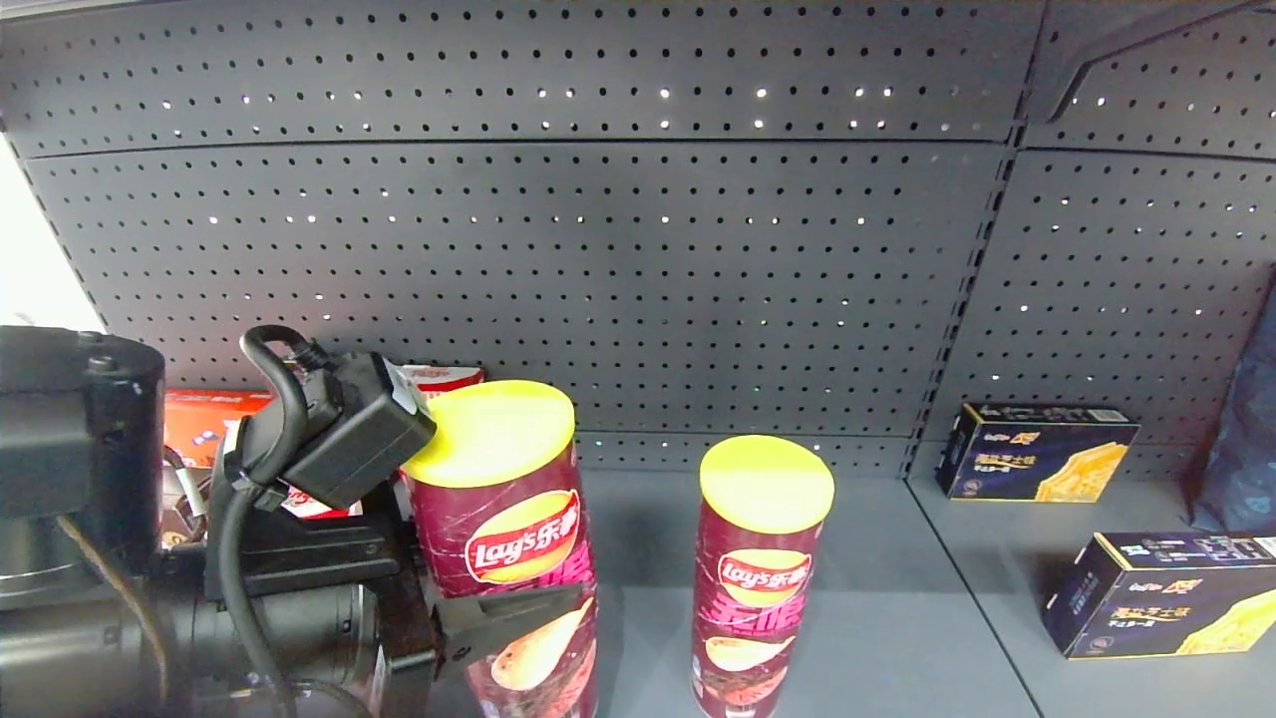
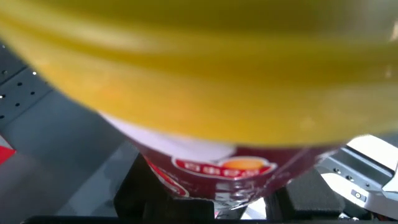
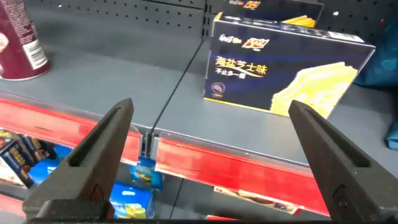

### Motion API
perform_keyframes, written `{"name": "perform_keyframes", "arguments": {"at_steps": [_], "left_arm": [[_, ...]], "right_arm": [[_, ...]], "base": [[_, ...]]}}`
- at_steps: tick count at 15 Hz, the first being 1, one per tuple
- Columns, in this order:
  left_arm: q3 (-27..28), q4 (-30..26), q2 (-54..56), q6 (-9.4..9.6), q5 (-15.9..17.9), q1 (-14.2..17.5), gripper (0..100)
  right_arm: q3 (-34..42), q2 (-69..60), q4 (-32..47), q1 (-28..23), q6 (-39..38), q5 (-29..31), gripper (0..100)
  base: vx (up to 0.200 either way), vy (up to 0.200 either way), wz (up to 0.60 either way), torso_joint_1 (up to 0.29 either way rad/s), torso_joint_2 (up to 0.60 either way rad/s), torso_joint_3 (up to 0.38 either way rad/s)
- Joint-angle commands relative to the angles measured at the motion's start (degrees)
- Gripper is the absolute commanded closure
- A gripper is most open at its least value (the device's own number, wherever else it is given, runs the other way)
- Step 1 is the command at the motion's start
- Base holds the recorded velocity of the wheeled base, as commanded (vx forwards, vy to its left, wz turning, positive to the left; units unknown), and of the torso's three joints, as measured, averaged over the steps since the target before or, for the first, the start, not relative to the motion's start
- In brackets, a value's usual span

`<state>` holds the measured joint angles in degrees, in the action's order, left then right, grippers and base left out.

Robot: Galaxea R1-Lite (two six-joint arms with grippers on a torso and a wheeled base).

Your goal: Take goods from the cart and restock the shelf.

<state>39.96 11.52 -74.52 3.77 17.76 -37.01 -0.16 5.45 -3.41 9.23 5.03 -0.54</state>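
The left pincer (image 1: 469,623) is clenched around a yellow-lidded chip can (image 1: 503,499), holding it upright at the shelf (image 1: 877,618), just left of a second standing can (image 1: 763,578); whether the held can's base touches the shelf cannot be told. Well to the right of the standing can lie a rear blue box (image 1: 1037,452) and a front blue box (image 1: 1166,595). Also right of that can, the right pincer (image 3: 211,168) hangs released, fingers spread wide, before the shelf's red front edge (image 3: 236,158).
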Motion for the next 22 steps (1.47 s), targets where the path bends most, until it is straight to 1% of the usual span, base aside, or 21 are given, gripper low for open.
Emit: {"name": "perform_keyframes", "arguments": {"at_steps": [1,2,4,5,6,7,8,9,11,14,15,18,19,20,21,22], "left_arm": [[0.38,0.08,0.17,0.01,0.08,0.01,100],[0.47,0.08,0.08,-0.08,0.61,0.1,100],[0.56,0.08,-0.54,0.01,2.37,1.85,100],[0.91,0.26,-2.21,0.19,3.86,3.44,100],[1.35,1.22,-3.0,0.19,3.95,4.23,100],[1.44,4.3,-4.58,0.1,4.04,5.19,100],[1.52,5.88,-5.02,0.1,4.21,5.9,100],[1.52,8.17,-6.16,0.01,5.71,7.22,100],[1.61,8.69,-7.74,0.1,7.73,8.62,100],[3.19,8.43,-8.8,0.01,8.61,8.62,100],[4.78,7.82,-9.33,0.01,9.31,8.62,100],[10.22,7.64,-12.4,0.1,9.4,8.53,100],[13.56,7.55,-14.86,0.45,9.48,8.89,100],[15.5,7.55,-16.09,0.89,9.48,9.24,100],[16.64,7.46,-16.97,1.77,9.48,9.41,100],[18.66,6.59,-19.7,4.85,9.92,10.12,100]], "right_arm": [[0.16,0.09,-0.01,-0.09,-3.72,11.0,0],[0.16,0.09,-0.01,0.0,-4.51,13.81,0],[0.16,0.09,-0.01,0.0,-3.8,7.57,0],[0.16,0.09,0.69,0.0,-2.93,0.27,0],[0.16,0.09,3.15,0.0,-2.4,-0.08,0],[-0.02,0.09,4.03,0.0,-3.98,0.36,0],[0.07,0.09,3.85,0.0,-4.42,0.54,0],[0.07,0.09,3.85,0.0,-4.68,0.98,0],[-0.02,0.09,3.85,0.0,-4.77,0.89,0],[0.07,0.09,3.85,0.0,-4.77,0.89,0],[0.07,0.09,3.85,0.0,-4.77,0.89,0],[0.07,0.09,3.85,0.0,-4.77,0.89,0],[0.07,0.09,3.85,0.0,-4.77,0.89,0],[0.07,0.09,3.85,0.0,-4.77,0.89,0],[0.07,0.09,3.85,0.0,-4.86,0.89,0],[0.07,0.09,3.85,0.0,-4.77,0.89,0]], "base": [[0.0,0.0,0.0,0.0,0.0,0.0],[0.0,0.0,0.0,0.0,0.0,0.0],[0.0,0.0,0.0,0.0,0.0,0.0],[0.0,0.0,0.0,0.0,0.0,0.0],[0.0,0.0,0.0,0.0,0.0,0.0],[0.0,0.0,0.0,0.0,0.0,0.0],[0.0,0.0,0.0,0.0,0.0,0.0],[0.0,0.0,0.0,0.0,0.0,0.0],[0.0,0.0,0.0,0.0,0.0,0.0],[0.0,0.0,0.0,0.0,0.0,0.0],[0.0,0.0,0.0,0.0,0.0,0.0],[0.0,0.0,0.0,0.0,0.0,0.0],[0.0,0.0,0.0,0.0,0.0,0.0],[0.0,0.0,0.0,0.0,0.0,0.0],[0.0,0.0,0.0,0.0,0.0,0.0],[0.0,0.0,0.0,0.0,0.0,0.0]]}}
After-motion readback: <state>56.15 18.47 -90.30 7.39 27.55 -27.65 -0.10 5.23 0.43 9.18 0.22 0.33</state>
